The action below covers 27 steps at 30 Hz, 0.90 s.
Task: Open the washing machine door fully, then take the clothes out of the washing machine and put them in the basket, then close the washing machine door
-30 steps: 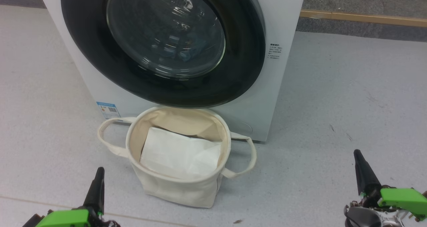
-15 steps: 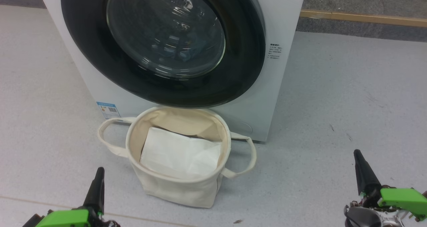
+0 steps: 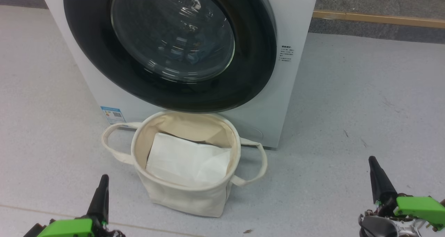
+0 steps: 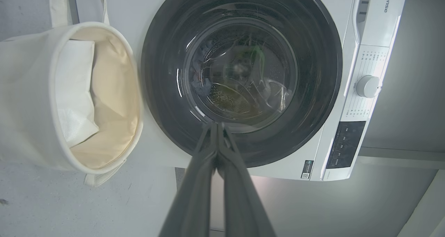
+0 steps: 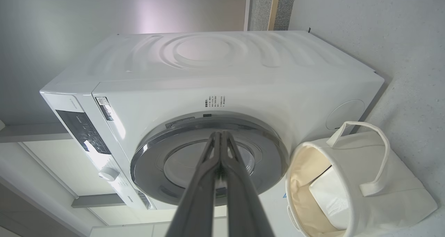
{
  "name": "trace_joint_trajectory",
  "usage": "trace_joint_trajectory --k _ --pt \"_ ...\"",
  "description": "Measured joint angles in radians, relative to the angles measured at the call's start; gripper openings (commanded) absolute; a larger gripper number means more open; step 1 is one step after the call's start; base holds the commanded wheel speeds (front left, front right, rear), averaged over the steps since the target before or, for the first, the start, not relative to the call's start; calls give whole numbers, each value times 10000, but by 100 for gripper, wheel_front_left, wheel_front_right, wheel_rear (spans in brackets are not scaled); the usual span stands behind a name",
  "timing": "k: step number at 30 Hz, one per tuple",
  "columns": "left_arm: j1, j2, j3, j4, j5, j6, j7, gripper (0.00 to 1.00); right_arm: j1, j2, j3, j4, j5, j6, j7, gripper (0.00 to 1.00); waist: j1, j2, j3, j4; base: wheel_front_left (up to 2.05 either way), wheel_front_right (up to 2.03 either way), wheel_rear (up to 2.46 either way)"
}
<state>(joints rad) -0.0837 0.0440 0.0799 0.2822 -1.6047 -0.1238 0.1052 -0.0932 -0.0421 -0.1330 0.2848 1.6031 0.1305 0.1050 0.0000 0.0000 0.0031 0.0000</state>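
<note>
The white washing machine (image 3: pixel 295 21) stands ahead with its door (image 3: pixel 104 73) shut flat against the front. Its black rim rings a bulging glass window. A dim patch of blue, the clothes (image 3: pixel 194 57), shows behind the glass. The cream basket (image 3: pixel 139 150) sits on the floor right under the door and holds a folded white sheet (image 3: pixel 184 160). My left gripper (image 3: pixel 104 178) is shut and empty at the lower left, short of the basket. My right gripper (image 3: pixel 372 159) is shut and empty at the lower right. The wrist views show fingertips pressed together, left (image 4: pixel 216 125) and right (image 5: pixel 221 134).
A grey floor (image 3: pixel 365 101) spreads around the machine, with open room on the right. A wooden strip (image 3: pixel 379 19) runs along the back wall. The washer's control panel with a white knob (image 4: pixel 367 86) lies above the door. A blue sticker (image 3: pixel 113 115) marks its lower corner.
</note>
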Motion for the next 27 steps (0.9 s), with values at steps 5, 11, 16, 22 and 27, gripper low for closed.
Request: trace_joint_trajectory --k 5,11,16,22,27 --pt "0 0 0 0 0 0 0 0 0 0 0 0 0 0 0 0 0 0 0 0 0 0 0" --pt "181 -21 -33 522 2 10 -13 100 130 36 17 533 -2 2 -8 100 0 0 0 0 0 0 0" --pt "727 -77 -44 1091 2 15 -25 100 632 71 59 1114 -2 0 -25 100 0 0 9 7 0 0 0" --pt "666 -79 -42 1060 29 15 -209 100 563 73 244 1089 0 0 -178 100 11 0 -15 22 0 0 0" --pt "623 -79 -38 957 104 17 -337 100 552 73 357 1087 0 0 -290 100 2 0 8 35 0 0 0"
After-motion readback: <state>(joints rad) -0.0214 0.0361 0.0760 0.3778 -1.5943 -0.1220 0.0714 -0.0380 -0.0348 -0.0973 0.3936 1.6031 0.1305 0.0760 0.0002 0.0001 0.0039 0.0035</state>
